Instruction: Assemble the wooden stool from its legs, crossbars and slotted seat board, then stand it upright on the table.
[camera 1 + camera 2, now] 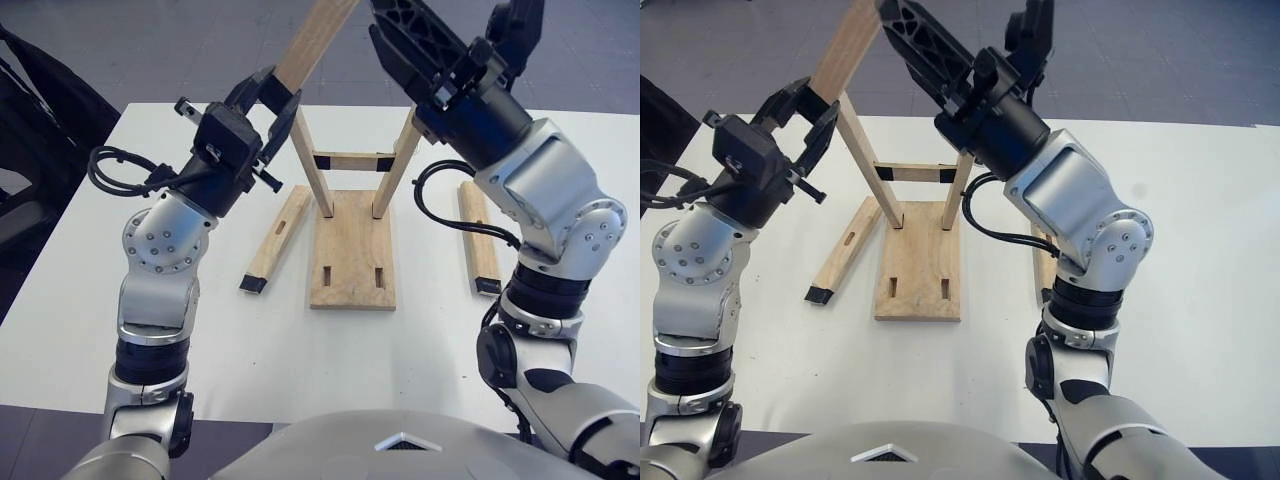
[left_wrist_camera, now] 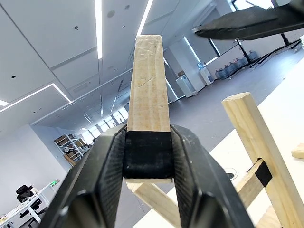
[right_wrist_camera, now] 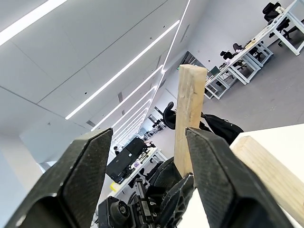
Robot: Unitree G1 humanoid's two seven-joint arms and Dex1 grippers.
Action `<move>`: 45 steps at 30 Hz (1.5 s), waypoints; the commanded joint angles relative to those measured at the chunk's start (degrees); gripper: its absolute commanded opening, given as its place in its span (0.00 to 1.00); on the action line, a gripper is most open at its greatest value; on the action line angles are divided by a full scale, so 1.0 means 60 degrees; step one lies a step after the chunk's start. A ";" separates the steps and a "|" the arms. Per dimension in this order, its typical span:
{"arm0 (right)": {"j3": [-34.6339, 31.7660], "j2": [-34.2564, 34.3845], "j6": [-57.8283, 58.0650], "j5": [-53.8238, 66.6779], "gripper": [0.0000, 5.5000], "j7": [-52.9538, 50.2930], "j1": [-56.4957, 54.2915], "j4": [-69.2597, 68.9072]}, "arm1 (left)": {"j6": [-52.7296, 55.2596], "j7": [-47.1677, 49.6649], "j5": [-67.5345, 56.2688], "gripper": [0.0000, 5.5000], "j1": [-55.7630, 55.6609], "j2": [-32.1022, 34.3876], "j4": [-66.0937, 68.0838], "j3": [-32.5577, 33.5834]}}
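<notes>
The slotted seat board (image 1: 352,262) lies flat mid-table. At its far end two legs (image 1: 314,170) (image 1: 396,168) stand upright, joined by a crossbar (image 1: 352,160). My left gripper (image 1: 275,98) is shut on the black-taped end of a third leg (image 1: 312,40), which slants up and away above the left standing leg; the left wrist view shows the pads (image 2: 111,161) clamping the tape. My right gripper (image 1: 460,25) hangs open and empty high above the right standing leg, and the held leg (image 3: 189,114) shows between its fingers farther off.
One loose wooden piece with a black end (image 1: 278,238) lies left of the board, another (image 1: 478,238) to its right under my right forearm. The white table (image 1: 300,350) has bare room in front. A dark object (image 1: 40,110) stands past the left edge.
</notes>
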 commanded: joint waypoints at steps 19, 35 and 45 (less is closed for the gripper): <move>0.0253 -0.0299 -0.0551 -0.0852 0.28 0.0970 -0.0473 0.0786 | -0.0025 -0.0861 -0.0343 0.24 0.0204 -0.0122 -0.0638 -0.0573; 0.0490 -0.1519 -0.0030 -0.1937 0.07 0.3021 -0.0722 0.0538 | 0.1063 -0.1238 -0.1954 0.33 0.0192 -0.0263 -0.0843 -0.0549; -0.0715 -0.2804 0.0217 -0.1928 0.07 0.2524 0.0364 0.0715 | -0.1838 -0.1850 0.0391 0.47 0.2277 0.0872 0.0500 -0.0839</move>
